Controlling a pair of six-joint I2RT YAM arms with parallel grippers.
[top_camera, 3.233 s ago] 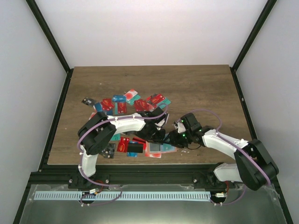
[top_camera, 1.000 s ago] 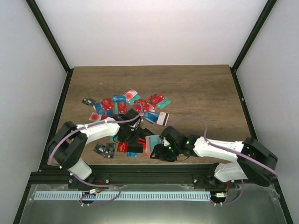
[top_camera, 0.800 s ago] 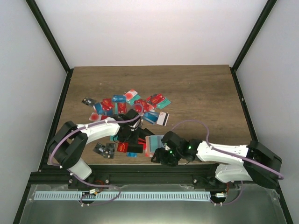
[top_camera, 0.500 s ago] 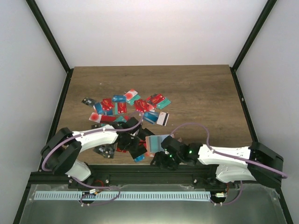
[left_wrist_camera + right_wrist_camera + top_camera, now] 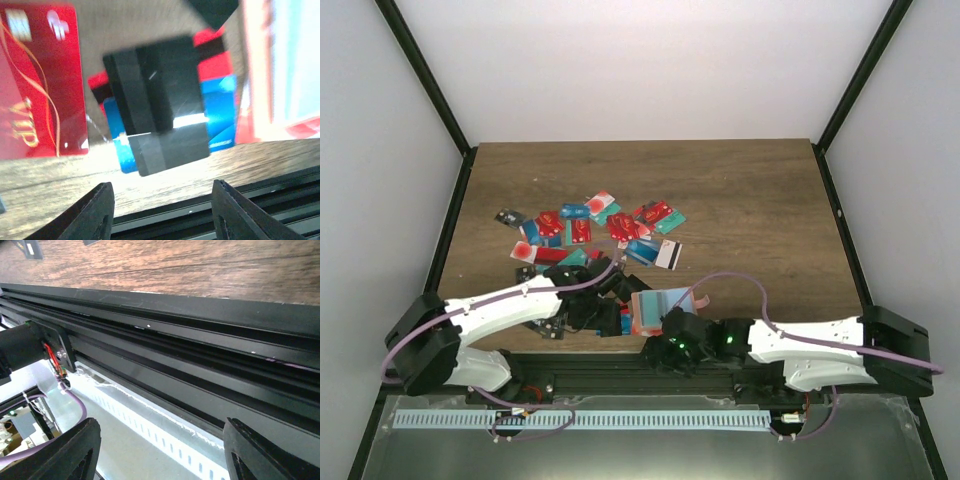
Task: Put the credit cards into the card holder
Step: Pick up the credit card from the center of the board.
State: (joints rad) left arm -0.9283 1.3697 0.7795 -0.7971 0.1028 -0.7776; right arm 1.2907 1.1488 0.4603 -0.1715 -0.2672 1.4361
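Note:
Many credit cards (image 5: 590,228) in red, teal, blue and black lie scattered mid-table, with a few more by the front edge. In the left wrist view a black card (image 5: 160,100) lies on a blue card (image 5: 220,115), beside a red card (image 5: 40,85). A larger salmon-edged rectangle (image 5: 658,305), apparently the card holder, lies near the front edge. My left gripper (image 5: 595,318) (image 5: 162,210) hangs open and empty just short of the black card. My right gripper (image 5: 665,352) (image 5: 160,450) is open and empty, past the table's front edge over the black rails.
The black frame rail (image 5: 200,340) and a white slotted strip (image 5: 165,435) run below the table's front edge (image 5: 620,352). A black card (image 5: 507,216) lies apart at the far left of the pile.
Both arms have drawn back toward the near edge. The right gripper slid off the table's front edge. The left gripper rose and moved over the front cards, and the salmon-edged rectangle shifted slightly right.

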